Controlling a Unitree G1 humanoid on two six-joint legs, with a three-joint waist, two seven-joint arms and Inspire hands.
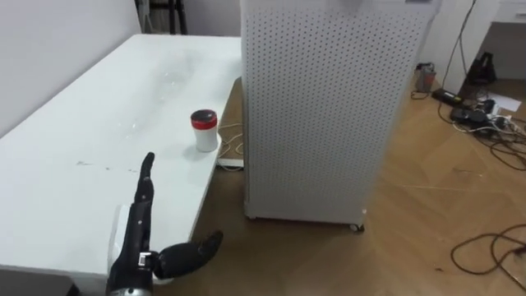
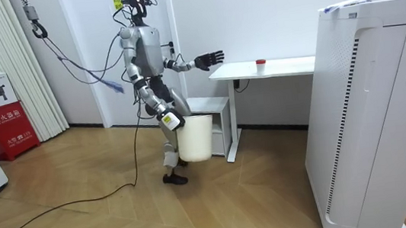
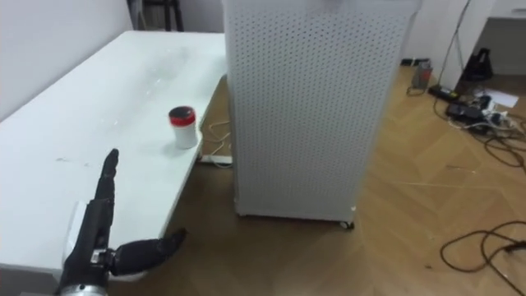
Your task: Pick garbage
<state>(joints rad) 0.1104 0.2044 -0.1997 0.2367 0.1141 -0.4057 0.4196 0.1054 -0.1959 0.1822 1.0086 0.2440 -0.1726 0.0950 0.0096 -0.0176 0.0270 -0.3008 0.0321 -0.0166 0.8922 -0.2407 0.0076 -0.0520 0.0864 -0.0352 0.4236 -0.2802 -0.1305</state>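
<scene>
We are in the reaching step of the pick. Our left hand (image 1: 136, 240) is hanging over the near end of the tabletop (image 1: 74, 131). Its fingers are stretching straight ahead and the thumb is spreading out to the side, so it is wide and holding nothing. In the room view our right hand (image 2: 171, 121) is sitting down at our side, at the rim of a white bin (image 2: 195, 142); we cannot tell how its fingers are set there.

We are taking the garbage to be the small white cup with a red lid (image 1: 204, 130). It is standing upright on the tabletop, ahead of the left hand's fingertips and a little to their right. It is near them but clearly apart, and close to the tabletop's right edge.

As we are judging it, the next move is calling for the arm to go forward and slightly right. The hand then needs to bring the thumb to one side of the cup and the fingers to the other, and close below the lid. That edge is leaving little room for a nudge.

Beyond the cup and further right, a tall white perforated cabinet (image 1: 329, 107) is standing on the floor just beside the tabletop. Past it, cables (image 1: 485, 115) are lying on the floor.
</scene>
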